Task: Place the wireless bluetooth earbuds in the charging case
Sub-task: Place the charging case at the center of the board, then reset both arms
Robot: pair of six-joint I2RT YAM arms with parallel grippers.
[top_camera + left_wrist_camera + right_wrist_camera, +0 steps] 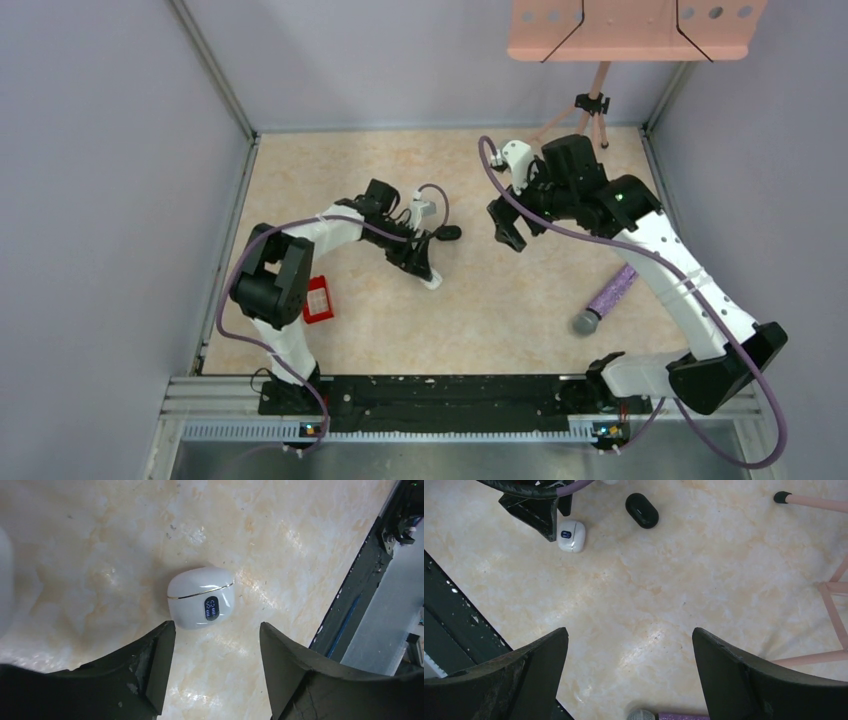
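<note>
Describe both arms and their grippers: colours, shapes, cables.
The left arm and right arm both have white shells over black joints, and a purple cable loops along each. A small green light glows near the right wrist. The left gripper and right gripper are black, with broad, wedge-shaped, slightly scuffed matte jaws.

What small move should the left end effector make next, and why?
Probably lift the left end effector clear of the white case: the case lies with its lid shut, and the jaws stand open just short of it, not touching.
</note>
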